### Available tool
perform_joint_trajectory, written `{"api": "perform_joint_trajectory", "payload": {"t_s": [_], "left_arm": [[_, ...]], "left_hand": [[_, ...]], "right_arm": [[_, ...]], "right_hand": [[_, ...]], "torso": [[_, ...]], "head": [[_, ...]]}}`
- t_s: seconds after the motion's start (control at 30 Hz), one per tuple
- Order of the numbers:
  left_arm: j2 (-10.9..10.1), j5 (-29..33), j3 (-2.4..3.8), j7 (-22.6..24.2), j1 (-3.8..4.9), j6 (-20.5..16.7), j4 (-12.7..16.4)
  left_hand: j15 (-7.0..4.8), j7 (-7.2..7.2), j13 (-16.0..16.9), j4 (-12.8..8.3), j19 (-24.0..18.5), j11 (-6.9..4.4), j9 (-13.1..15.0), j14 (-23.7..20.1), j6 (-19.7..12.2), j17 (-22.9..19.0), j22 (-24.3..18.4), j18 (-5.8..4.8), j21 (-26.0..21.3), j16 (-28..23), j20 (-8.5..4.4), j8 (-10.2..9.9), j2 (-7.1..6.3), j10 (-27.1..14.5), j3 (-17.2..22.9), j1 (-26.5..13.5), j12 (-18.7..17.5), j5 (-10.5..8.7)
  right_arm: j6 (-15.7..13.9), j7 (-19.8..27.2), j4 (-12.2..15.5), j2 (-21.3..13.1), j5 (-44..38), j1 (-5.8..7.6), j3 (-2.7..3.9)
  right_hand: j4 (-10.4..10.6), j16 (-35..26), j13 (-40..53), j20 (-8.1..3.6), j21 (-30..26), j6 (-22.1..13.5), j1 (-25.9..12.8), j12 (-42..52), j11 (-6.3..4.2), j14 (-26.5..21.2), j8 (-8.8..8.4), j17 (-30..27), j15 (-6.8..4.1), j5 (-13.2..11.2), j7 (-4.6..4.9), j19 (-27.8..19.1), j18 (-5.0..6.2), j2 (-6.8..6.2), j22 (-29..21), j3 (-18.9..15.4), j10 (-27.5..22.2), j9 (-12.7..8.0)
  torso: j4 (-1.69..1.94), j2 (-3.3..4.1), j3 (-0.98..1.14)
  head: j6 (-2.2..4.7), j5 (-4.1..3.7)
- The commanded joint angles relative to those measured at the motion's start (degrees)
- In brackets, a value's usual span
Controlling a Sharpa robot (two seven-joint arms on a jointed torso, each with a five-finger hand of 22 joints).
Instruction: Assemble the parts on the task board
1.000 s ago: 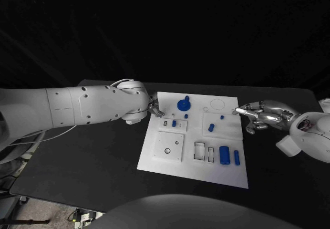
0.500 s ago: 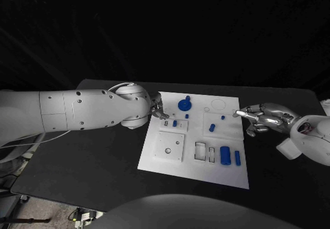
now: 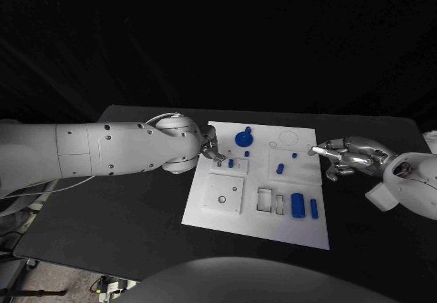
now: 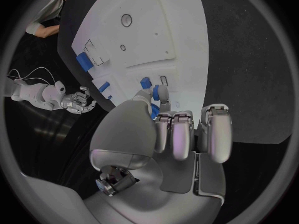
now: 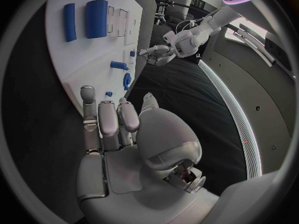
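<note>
Head view: task board (image 3: 211,211) long axis toward robot; left robot hand (image 3: 209,146) fingers curled empty, right robot hand (image 3: 353,155) part open, index finger extended, empty

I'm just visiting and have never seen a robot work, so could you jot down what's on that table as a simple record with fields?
surface: black table
board: white task board, lying flat mid-table
parts: blue pieces on it, including a round knob and two cylinders side by side
left hand: at the board's left edge, fingertips by a small blue part
right hand: at the board's right edge, holding nothing
</note>
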Motion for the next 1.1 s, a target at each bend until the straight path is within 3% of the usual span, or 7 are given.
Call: {"api": "perform_joint_trajectory", "payload": {"t_s": [0.03,0.47,1.1], "left_arm": [[0.2,0.1,0.01,-3.8,-0.24,1.6,-0.1],[0.8,0.6,0.01,-3.3,-1.04,1.8,-1.0],[1.1,0.5,0.01,-2.8,-1.22,1.7,-2.0]], "left_hand": [[-0.29,-0.07,15.1,0.0,3.1,-0.37,0.0,6.0,0.0,15.1,12.0,-0.05,-0.4,0.1,-0.48,0.0,-0.17,6.0,0.3,-0.5,0.1,-0.25],[-0.29,-0.09,15.1,-0.1,3.0,-0.38,0.0,6.0,-0.1,15.1,11.9,-0.03,-0.5,0.1,-0.48,0.0,-0.25,6.0,0.7,-0.6,0.1,-0.46],[-0.3,-0.11,15.1,-0.1,2.9,-0.4,0.0,6.0,-0.1,15.1,11.9,0.0,-0.6,0.1,-0.48,0.0,-0.37,6.0,1.1,-0.5,0.1,-0.61]], "right_arm": [[0.7,0.6,0.0,0.0,0.0,-0.08,-0.01],[0.8,0.6,0.0,0.1,0.0,-0.11,-0.01],[0.8,0.7,-0.1,0.2,0.1,-0.12,-0.01]], "right_hand": [[0.1,-0.2,0.0,0.01,-0.2,-0.1,0.2,-0.4,0.03,-0.4,-0.23,0.9,-0.04,0.3,0.19,-0.3,0.99,0.29,3.0,0.4,-0.3,-0.1],[0.1,-0.2,-0.1,0.02,-0.3,-0.1,0.2,-0.4,0.03,-0.4,-0.24,0.8,-0.03,0.4,0.2,-0.4,1.01,0.3,3.0,0.4,-0.4,-0.1],[0.1,-0.2,-0.1,0.03,-0.3,-0.1,0.3,-0.4,0.03,-0.5,-0.25,0.8,-0.03,0.4,0.21,-0.4,1.02,0.29,2.9,0.4,-0.4,-0.1]], "torso": [[0.03,0.0,0.01],[0.01,0.03,0.0],[-0.02,0.0,0.0]], "head": [[0.01,0.04],[0.01,0.24],[0.01,0.16]]}}
